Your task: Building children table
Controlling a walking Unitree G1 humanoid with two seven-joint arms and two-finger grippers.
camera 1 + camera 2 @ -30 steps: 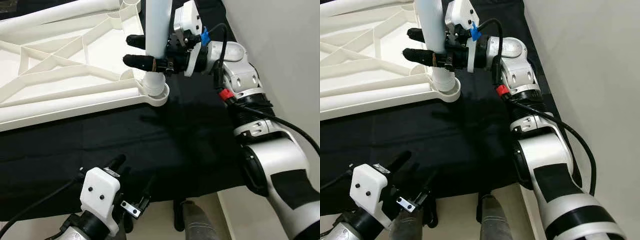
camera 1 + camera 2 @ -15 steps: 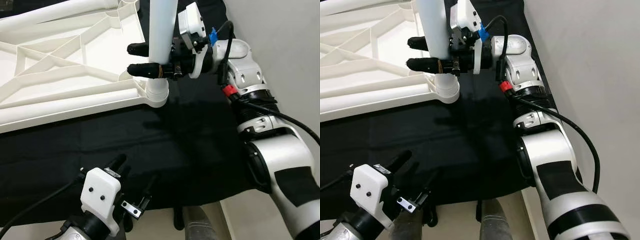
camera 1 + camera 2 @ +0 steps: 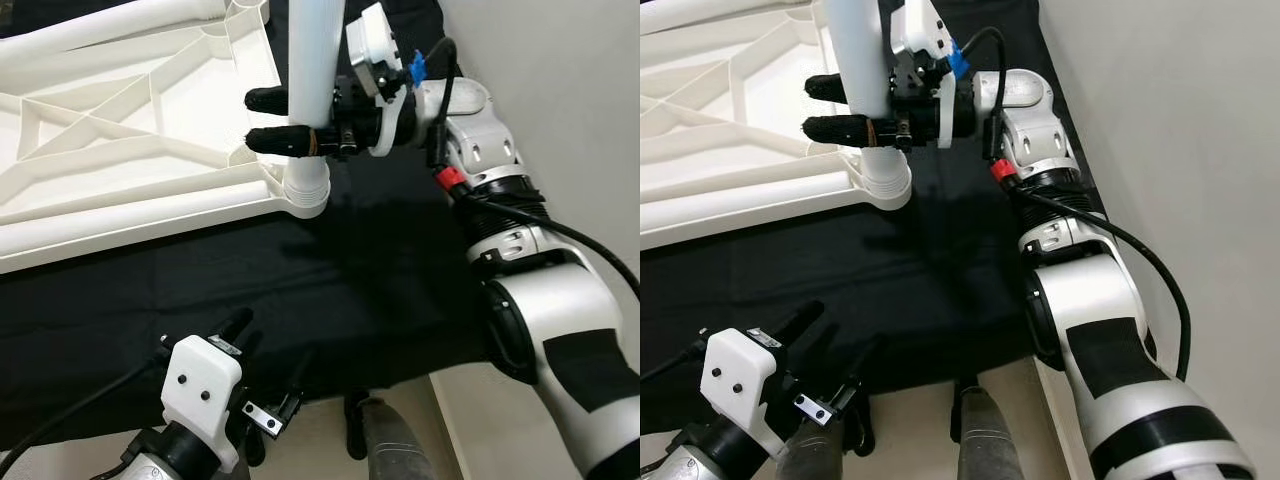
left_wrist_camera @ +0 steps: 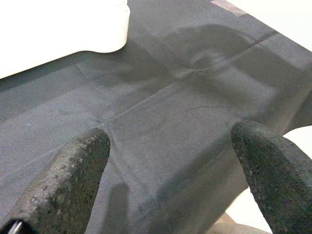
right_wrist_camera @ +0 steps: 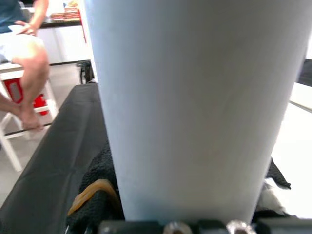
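A white ribbed table top (image 3: 120,150) lies upside down on a black cloth (image 3: 350,280). A white tubular leg (image 3: 312,60) stands upright, its narrow lower end in the round corner socket (image 3: 305,200) of the table top. My right gripper (image 3: 258,120) is shut on this leg just above the socket, one black finger on each side. In the right wrist view the leg (image 5: 195,97) is pressed against the finger pads. My left gripper (image 3: 268,345) hangs open low over the near edge of the cloth, with nothing between its fingers (image 4: 73,170).
A pale wall (image 3: 560,60) runs close along the right side of the cloth. Bare pale floor (image 3: 320,440) shows at the cloth's near edge. In the right wrist view a person (image 5: 24,48) sits on a white stool behind the leg.
My right gripper swayed the leg slightly right, then back left, and the socket corner shifted a little with it. My left gripper stayed still.
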